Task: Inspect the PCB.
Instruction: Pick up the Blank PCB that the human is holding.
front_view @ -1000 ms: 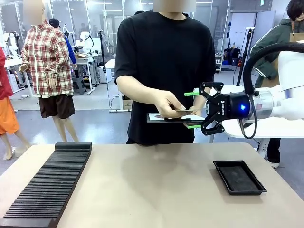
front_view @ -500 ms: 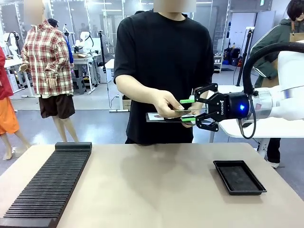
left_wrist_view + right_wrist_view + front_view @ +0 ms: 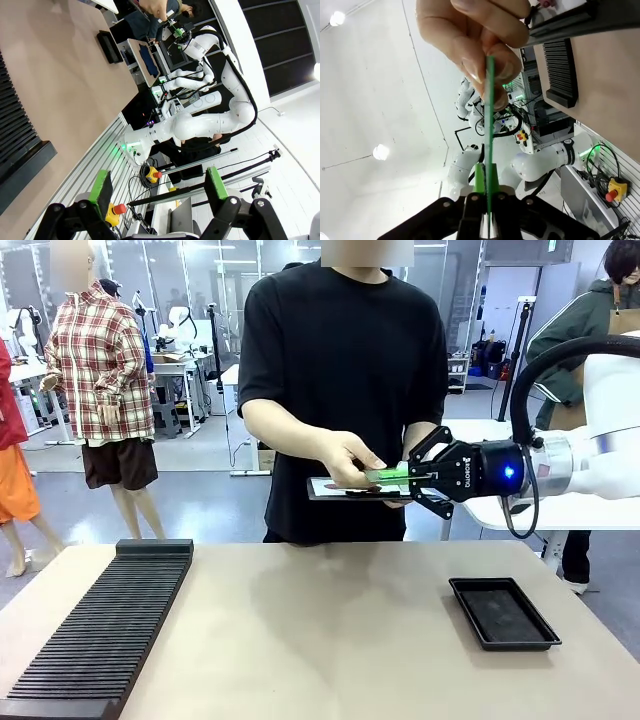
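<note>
The right gripper (image 3: 486,182) has its jaws drawn almost together. The green pads (image 3: 479,179) press on the two faces of the PCB (image 3: 489,125), so it has hold of the near end of the board. In the right wrist view the board shows edge-on as a thin green line. It leaves the pads and runs straight out along the line of the fingers. Its long axis therefore points directly away from the jaws, neither across them nor tilted.

At the far end of that line the person's hand (image 3: 480,35) pinches the same board between fingertips, so both ends are held at once. In the front view the PCB (image 3: 384,476) lies flat and level between the right gripper (image 3: 398,478) and the person's hand (image 3: 350,457). A dark tablet (image 3: 335,489) sits just beneath the board and the hand.

I judge the handover turns on this shared axis. A pull straight back along the board would slide it clear of the fingertips, while any sideways pull would bend it against them.

The left gripper (image 3: 160,190) stands wide open and empty, well apart from the board.
</note>
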{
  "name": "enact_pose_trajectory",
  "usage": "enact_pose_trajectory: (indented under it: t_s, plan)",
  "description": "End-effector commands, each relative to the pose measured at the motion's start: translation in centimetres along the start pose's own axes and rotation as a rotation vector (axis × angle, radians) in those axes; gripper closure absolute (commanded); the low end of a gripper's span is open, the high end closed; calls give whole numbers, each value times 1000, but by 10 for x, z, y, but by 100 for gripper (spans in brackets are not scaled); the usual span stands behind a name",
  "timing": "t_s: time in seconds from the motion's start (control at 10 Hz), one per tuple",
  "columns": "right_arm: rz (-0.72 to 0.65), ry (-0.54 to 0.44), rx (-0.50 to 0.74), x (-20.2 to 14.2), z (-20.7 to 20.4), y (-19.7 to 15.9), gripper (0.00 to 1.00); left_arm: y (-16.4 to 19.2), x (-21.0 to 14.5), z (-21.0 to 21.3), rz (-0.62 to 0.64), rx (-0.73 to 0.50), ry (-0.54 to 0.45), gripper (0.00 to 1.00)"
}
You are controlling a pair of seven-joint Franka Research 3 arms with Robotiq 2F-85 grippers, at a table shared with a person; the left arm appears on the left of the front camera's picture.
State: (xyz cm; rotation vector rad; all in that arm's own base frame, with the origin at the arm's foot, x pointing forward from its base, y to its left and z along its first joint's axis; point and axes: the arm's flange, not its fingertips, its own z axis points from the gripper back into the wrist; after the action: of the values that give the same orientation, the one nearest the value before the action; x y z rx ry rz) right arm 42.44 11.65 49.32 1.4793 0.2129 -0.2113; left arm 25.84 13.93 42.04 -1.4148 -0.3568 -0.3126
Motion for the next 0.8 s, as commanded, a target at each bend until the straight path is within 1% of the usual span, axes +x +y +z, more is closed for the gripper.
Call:
enact_pose_trajectory:
  t_s: [0.0, 0.3, 0.4, 0.5, 0.7]
  plan:
    - [27, -30, 22, -5, -7, -2, 100, -1, 0, 1, -5, 2, -2, 5]
    - [22, -36, 31, -5, -4, -12, 100, -1, 0, 1, -5, 2, -2, 5]
    - [62, -51, 17, -4, 5, -21, 100, -1, 0, 1, -5, 2, -2, 5]
    - [0, -12, -1, -2, 1, -8, 100, -1, 0, 1, -5, 2, -2, 5]
    - [0, -12, -1, -2, 1, -8, 100, -1, 0, 1, -5, 2, -2, 5]
